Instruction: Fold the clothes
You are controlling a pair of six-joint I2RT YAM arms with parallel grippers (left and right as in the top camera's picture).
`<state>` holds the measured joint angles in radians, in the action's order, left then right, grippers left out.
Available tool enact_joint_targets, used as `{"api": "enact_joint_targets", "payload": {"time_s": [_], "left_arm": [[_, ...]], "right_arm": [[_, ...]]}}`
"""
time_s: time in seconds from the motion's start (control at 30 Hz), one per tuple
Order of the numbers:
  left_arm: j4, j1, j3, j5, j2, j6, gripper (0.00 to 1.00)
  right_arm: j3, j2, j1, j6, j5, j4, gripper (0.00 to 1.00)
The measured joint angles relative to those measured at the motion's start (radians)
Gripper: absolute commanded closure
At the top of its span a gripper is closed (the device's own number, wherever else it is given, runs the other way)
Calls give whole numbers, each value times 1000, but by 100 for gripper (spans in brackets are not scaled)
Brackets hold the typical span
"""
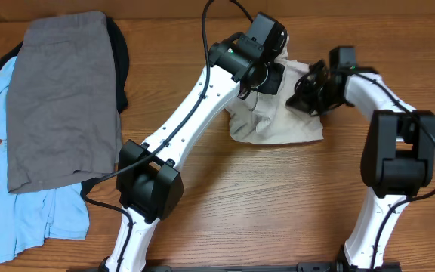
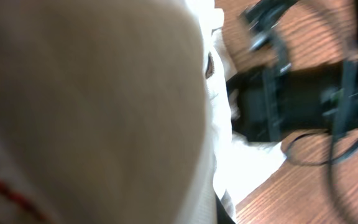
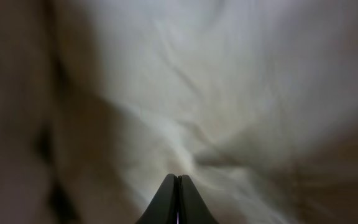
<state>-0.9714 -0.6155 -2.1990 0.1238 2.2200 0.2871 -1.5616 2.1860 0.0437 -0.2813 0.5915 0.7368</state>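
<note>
Arms both reach toward the upper middle of the overhead frame. Our left arm runs from its base at the bottom edge in a long white diagonal up and to the right, with the left gripper (image 1: pixel 269 75) tipped down onto the upper edge of the khaki shorts (image 1: pixel 274 125). Our right arm rises from the lower right, bends at a black elbow block, then turns leftward, so the right gripper (image 1: pixel 302 92) meets the same garment from the right. The two grippers sit near each other, the bunched cloth between and below them. In the right wrist view, the dark fingers (image 3: pixel 169 202) are pressed together into one narrow wedge, and pale creases draw in toward their tips, so we read a pinch on the shorts. In the left wrist view, blurred beige cloth fills most of the frame and hides the claw; we cannot tell whether it is spread or closed. The shorts are soft, light beige and crumpled into a rough lump on the wood-grain table (image 1: pixel 278 204). Well apart at left is a heap with a flat grey garment (image 1: pixel 63 98) on top, a light-blue garment (image 1: pixel 29 219) spreading beneath it and a black garment (image 1: pixel 121 53) showing at its right edge.
</note>
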Motion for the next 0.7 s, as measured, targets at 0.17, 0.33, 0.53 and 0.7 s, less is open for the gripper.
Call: {"api": "enact_joint_targets", "payload": {"time_s": [0.17, 0.33, 0.53, 0.7], "left_arm": [[0, 2, 0, -10, 0, 11, 5], [10, 2, 0, -8, 0, 19, 0], [48, 5, -1, -8, 0, 21, 0], [5, 50, -12, 3, 0, 21, 0]], "right_arm": [[-115, -65, 63, -42, 28, 65, 67], [-210, -206, 135, -55, 34, 79, 60], [-224, -246, 187, -22, 19, 188, 44], [-222, -245, 164, 51, -94, 285, 32]]}}
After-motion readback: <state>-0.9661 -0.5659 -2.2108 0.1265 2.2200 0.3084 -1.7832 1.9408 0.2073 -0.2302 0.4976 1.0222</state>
